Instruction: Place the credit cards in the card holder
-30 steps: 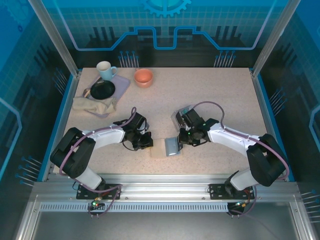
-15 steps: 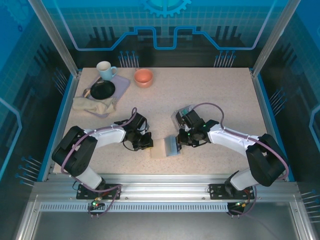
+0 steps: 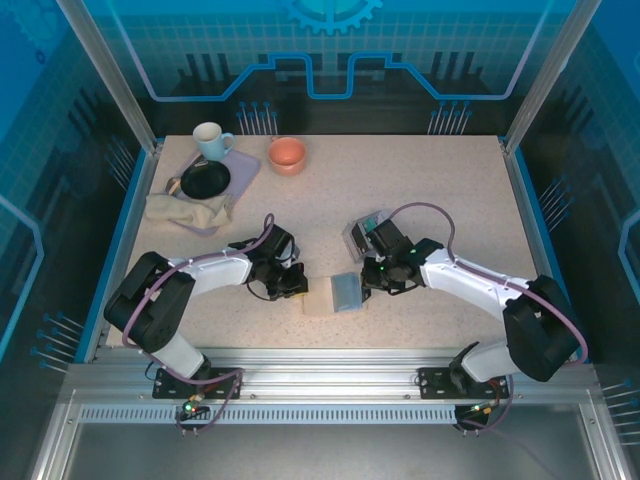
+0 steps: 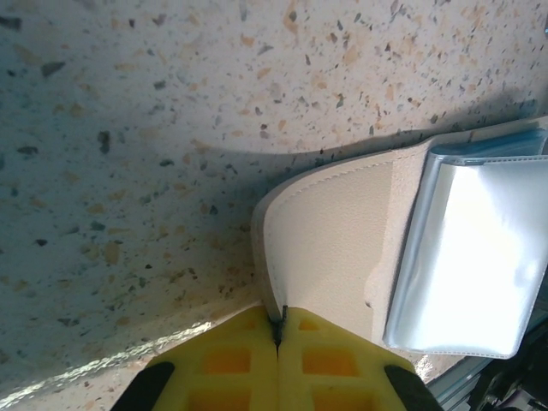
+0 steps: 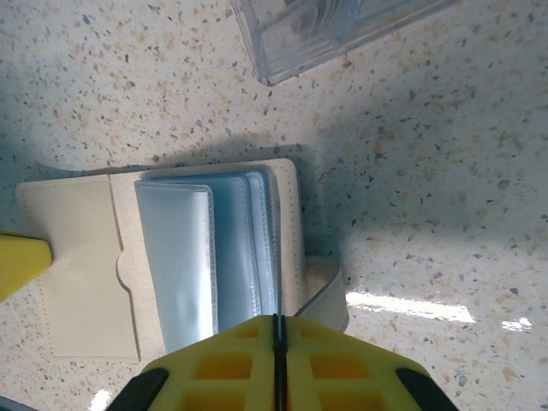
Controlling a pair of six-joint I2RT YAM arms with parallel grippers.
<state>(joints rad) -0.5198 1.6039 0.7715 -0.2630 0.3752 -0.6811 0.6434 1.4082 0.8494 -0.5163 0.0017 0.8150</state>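
Note:
The beige card holder point(image 3: 322, 296) lies open near the table's front edge, its pale blue clear sleeves point(image 5: 210, 257) facing up. My left gripper point(image 3: 291, 285) is shut on the edge of its left flap point(image 4: 342, 231), the yellow fingers point(image 4: 231, 364) pressed together. My right gripper point(image 3: 366, 282) is shut on a thin edge on the holder's right side point(image 5: 287, 248). The left gripper's yellow fingertip point(image 5: 17, 261) touches the flap in the right wrist view. A clear plastic box point(image 3: 362, 229) stands just behind the right gripper; the credit cards cannot be made out clearly through its walls point(image 5: 321, 26).
At the back left stand a white mug point(image 3: 210, 140), an orange bowl point(image 3: 288, 154), a black plate point(image 3: 205, 180) on a purple mat point(image 3: 240, 163) and a crumpled beige cloth point(image 3: 185, 210). The table's front edge point(image 3: 330, 325) runs close below the holder.
The holder's right half with the sleeves has come down from a raised tilt to lie flatter. The right arm shifted slightly right. The left gripper kept its hold in place.

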